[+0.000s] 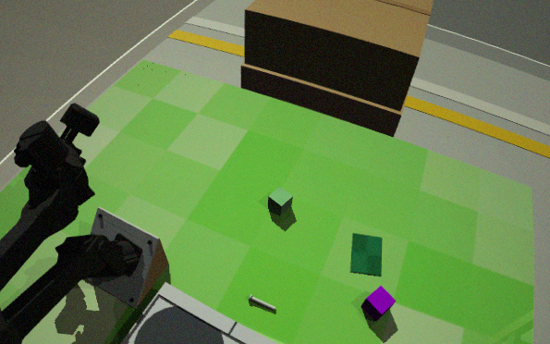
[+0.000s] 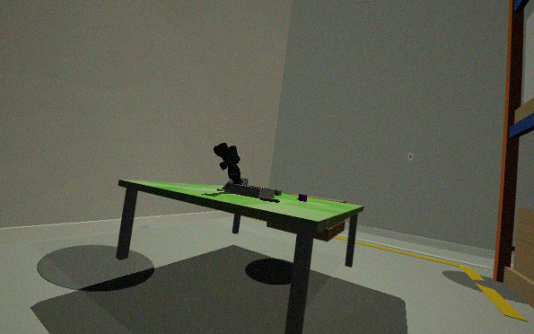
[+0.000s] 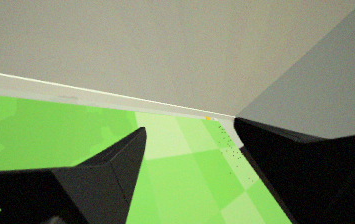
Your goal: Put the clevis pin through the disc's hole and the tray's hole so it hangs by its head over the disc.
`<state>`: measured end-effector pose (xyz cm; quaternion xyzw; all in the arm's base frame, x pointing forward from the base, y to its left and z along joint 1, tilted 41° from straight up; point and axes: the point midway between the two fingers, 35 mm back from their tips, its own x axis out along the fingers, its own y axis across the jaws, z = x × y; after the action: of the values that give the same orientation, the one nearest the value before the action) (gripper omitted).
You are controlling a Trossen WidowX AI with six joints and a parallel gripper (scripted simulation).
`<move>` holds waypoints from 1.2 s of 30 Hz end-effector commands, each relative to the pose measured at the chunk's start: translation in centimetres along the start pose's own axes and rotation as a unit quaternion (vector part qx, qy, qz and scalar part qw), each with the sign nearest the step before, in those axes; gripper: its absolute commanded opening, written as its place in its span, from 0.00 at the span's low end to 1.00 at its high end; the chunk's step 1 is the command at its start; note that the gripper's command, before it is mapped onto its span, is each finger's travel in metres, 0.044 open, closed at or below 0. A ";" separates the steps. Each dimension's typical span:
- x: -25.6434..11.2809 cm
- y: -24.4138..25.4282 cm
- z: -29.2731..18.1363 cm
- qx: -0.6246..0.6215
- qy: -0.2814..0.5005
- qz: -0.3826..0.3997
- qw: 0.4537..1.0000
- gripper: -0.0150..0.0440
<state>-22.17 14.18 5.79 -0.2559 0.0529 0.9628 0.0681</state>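
The arm (image 1: 11, 245) (image 2: 234, 172) is rearing above the bench (image 1: 362, 185) (image 2: 329, 214) (image 3: 169, 185), well apart from the pin (image 1: 262, 303). The tool (image 1: 39, 143) (image 2: 224, 150) (image 3: 190, 126) is standing spread.

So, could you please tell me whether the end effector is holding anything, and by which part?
Nothing is held; the end effector is open, and the clevis pin lies on the table.

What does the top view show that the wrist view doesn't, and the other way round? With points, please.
Only the top view shows the pin (image 1: 262, 304), disc (image 1: 179, 325), purple cube (image 1: 380, 301) and dark green block (image 1: 366, 254). Only the wrist view shows the open gripper's fingers close up, spread wide. Both show the green tabletop (image 1: 362, 185) (image 3: 189, 175).
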 end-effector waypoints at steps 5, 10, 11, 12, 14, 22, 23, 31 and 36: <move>-1.3 -5.6 -1.9 -0.015 0.072 -0.091 0.993 0.71; -5.2 -12.3 -6.0 -0.027 0.202 -0.179 0.963 0.53; -6.3 -13.4 -7.0 -0.027 0.230 -0.189 0.954 0.53; -7.4 -14.4 -8.1 -0.026 0.259 -0.196 0.945 0.53; -9.8 -16.0 -10.3 -0.023 0.317 -0.201 0.927 0.53; -20.7 -17.6 -19.2 0.013 0.512 -0.121 0.851 0.53; -22.2 -17.2 -20.2 0.019 0.529 -0.100 0.842 0.53; -32.5 -11.5 -26.8 0.063 0.589 0.112 0.798 0.53; -38.0 -6.1 -29.2 0.055 0.546 0.286 0.785 0.53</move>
<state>23.82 14.89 -1.31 -0.7383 0.1943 0.6238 -0.1673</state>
